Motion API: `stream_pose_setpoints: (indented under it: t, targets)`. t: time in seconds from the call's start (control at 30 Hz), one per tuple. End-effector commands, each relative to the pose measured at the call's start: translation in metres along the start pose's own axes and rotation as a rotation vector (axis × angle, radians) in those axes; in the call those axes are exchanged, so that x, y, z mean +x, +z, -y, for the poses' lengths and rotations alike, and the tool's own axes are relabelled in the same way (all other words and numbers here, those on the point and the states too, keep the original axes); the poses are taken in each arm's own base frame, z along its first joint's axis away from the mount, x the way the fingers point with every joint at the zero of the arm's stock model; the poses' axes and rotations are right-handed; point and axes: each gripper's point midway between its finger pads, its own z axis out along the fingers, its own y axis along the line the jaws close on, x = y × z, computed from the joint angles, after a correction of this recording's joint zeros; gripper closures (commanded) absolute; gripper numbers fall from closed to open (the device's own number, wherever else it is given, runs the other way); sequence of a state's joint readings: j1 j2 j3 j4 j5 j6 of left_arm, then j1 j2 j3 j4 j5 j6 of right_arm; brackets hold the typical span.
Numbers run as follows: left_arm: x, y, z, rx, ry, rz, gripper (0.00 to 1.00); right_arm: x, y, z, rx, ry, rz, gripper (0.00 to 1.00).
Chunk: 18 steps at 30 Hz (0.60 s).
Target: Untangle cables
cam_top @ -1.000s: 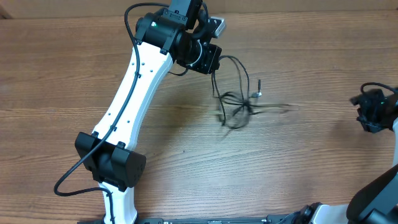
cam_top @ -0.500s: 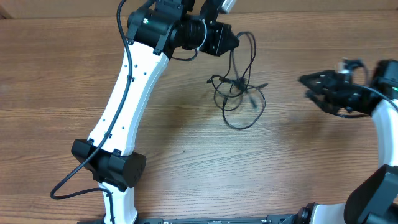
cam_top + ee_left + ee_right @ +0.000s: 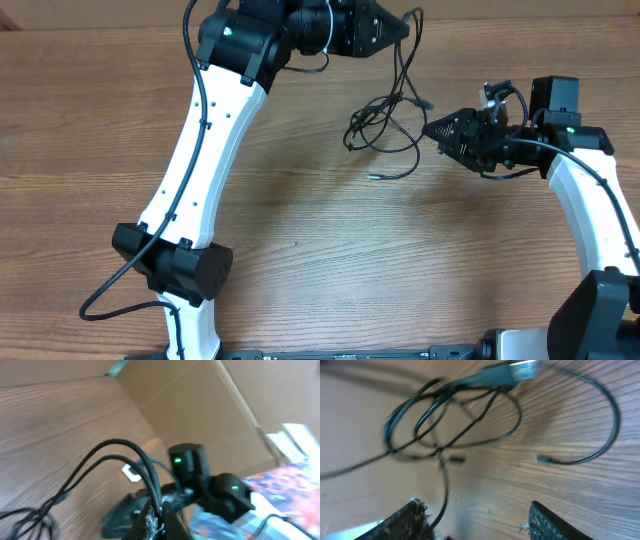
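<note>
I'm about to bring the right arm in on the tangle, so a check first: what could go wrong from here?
The left gripper pinches two strands of the cables; pulling higher may cinch the loops. The open right gripper points at several crossed strands, so closing might catch more than one. The two grippers are close and could collide.

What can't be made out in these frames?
- Overhead: how many thin black cables form the tangle; the strands are too thin and overlap.
- Left wrist: the left gripper is mostly cut off by the bottom edge, and the view is blurred.
- Right wrist: the type of the small silver plug end; motion blur hides it.
</note>
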<state>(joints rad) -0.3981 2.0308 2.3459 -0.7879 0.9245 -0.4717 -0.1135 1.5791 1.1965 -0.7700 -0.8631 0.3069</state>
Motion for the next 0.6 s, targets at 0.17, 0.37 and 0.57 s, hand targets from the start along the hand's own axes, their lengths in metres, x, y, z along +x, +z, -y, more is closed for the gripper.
stream_pose_setpoints:
  t: [0.17,0.37,0.57]
  targets:
    - [-0.006,-0.015,0.047,0.178,-0.013,-0.019,0.96,-0.026,0.018,-0.013,0.030,0.136,0.091,0.37]
    - [-0.007,-0.015,0.047,0.177,-0.021,-0.017,0.96,-0.024,0.043,-0.047,-0.123,0.123,0.021,0.37]
    - [-0.009,-0.015,0.049,0.184,-0.025,-0.012,0.96,-0.028,0.051,-0.053,-0.129,0.142,0.038,0.37]
